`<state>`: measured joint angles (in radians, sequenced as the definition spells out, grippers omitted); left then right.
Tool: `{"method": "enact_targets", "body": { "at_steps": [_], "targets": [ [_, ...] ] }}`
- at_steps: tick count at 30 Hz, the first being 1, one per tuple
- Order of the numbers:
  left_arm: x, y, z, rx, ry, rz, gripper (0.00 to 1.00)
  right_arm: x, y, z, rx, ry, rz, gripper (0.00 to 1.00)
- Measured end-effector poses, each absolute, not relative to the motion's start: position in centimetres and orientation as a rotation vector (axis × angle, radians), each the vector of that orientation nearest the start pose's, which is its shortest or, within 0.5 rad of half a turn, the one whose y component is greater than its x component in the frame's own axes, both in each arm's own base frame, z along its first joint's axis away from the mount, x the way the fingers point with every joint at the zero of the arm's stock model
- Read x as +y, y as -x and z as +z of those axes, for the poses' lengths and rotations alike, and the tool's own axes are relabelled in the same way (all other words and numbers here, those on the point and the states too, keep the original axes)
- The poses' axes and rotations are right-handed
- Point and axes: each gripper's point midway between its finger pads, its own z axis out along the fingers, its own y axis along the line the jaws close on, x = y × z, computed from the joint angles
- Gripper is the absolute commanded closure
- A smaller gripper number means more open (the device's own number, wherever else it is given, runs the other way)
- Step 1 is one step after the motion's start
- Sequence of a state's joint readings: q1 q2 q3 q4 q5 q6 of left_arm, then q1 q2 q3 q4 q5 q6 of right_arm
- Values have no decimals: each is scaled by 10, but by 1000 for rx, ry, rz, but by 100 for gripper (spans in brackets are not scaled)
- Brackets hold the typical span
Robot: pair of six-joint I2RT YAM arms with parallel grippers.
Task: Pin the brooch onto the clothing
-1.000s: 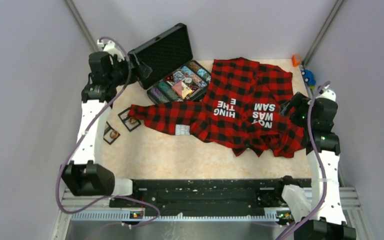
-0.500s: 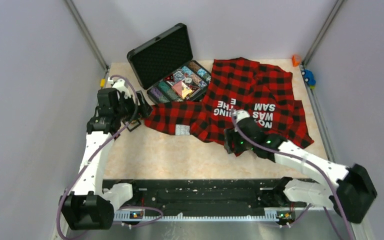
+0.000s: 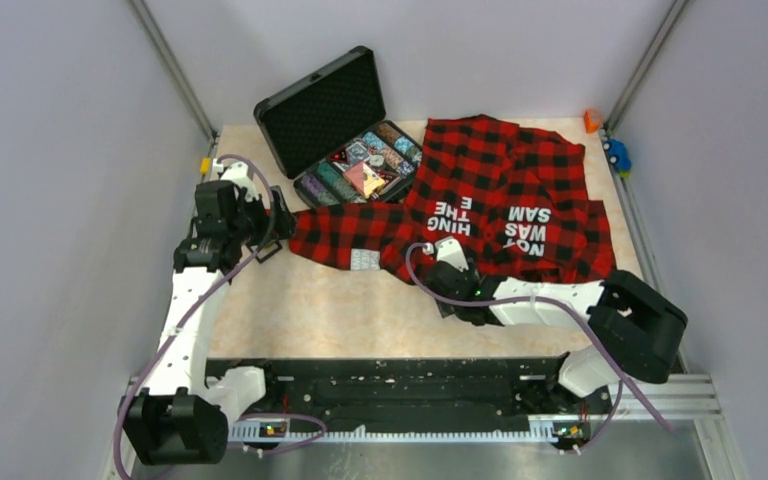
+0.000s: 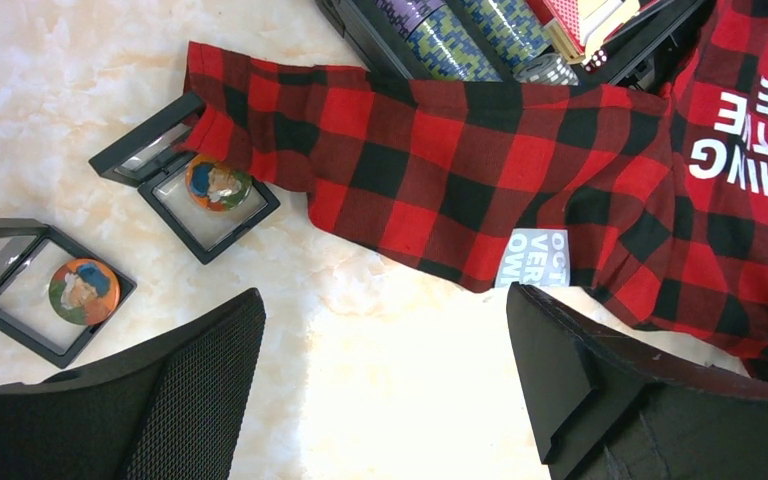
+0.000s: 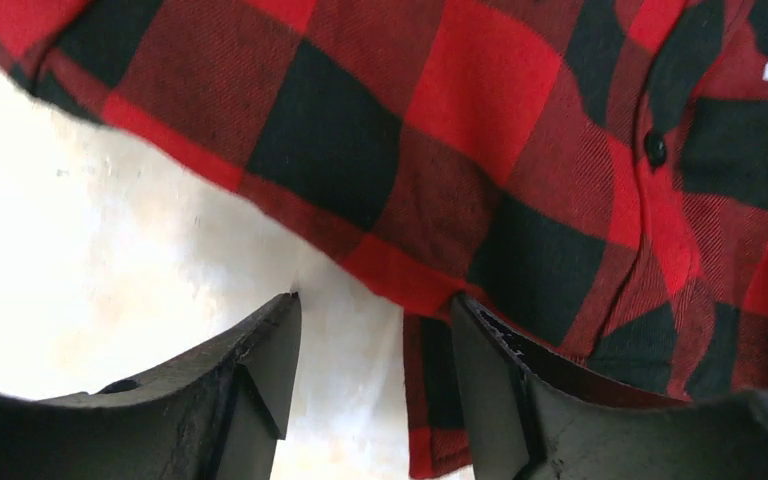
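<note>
From above, the shirt (image 3: 500,190) is seen spread over the far right of the table (image 3: 340,320), lettering up. One sleeve is stretched leftwards in front of an open case (image 3: 325,100). The left gripper (image 3: 278,218) is held over the cuff of that sleeve, and the right gripper (image 3: 452,262) is set low at the shirt's near collar end.

In the left wrist view, the fingers are spread wide, with nothing between them. Two round brooches are shown, each in a small black box. The first brooch (image 4: 218,186) lies just beside the cuff, which overlaps its box (image 4: 260,208). The second brooch (image 4: 84,290) lies apart, lower left. Gripping the shirt is judged the step in hand. The uncovered brooch is better chosen and approached straight down, so that its box is not dragged.

In the right wrist view, the fingers are partly spread across the collar end's edge, and nothing is pinched yet. The cloth should be gripped squarely, so that it is kept flat for pinning.
</note>
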<state>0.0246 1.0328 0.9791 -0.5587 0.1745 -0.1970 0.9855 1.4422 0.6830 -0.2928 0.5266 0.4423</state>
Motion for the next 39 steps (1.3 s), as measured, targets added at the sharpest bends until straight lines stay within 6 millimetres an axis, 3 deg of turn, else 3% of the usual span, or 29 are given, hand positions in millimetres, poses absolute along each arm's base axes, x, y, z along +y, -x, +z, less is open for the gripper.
{"method": "enact_targets", "body": {
  "at_steps": [3, 7, 10, 14, 17, 21, 25, 28, 33, 36, 39],
  "targets": [
    [-29, -310, 212, 2183, 142, -277, 7, 201, -230, 26, 2344, 458, -122, 50],
    [-28, -310, 212, 2182, 141, -266, 7, 206, -244, 25, 2306, 434, -168, 68],
    [-27, -310, 212, 2182, 140, -259, 7, 206, -252, 25, 2281, 428, -221, 100],
    [-25, -310, 212, 2180, 145, -245, 7, 200, -252, 25, 2297, 475, -294, 100],
    [-24, -310, 213, 2176, 145, -239, 7, 206, -249, 40, 2341, 534, -297, 100],
    [-24, -309, 213, 2175, 144, -237, 7, 232, -246, 86, 2387, 606, -170, 100],
    [-24, -309, 213, 2174, 144, -238, 7, 241, -254, 131, 2400, 626, -9, 100],
    [-24, -309, 213, 2173, 144, -238, 7, 219, -288, 133, 2428, 522, 16, 82],
    [-24, -309, 213, 2172, 142, -242, 7, 161, -347, 97, 2519, 305, -94, 52],
    [-25, -308, 212, 2174, 140, -247, 7, 154, -353, 88, 2537, 301, -137, 41],
    [-27, -308, 211, 2177, 136, -255, 7, 168, -345, 104, 2474, 369, -138, 36]
  ]
}}
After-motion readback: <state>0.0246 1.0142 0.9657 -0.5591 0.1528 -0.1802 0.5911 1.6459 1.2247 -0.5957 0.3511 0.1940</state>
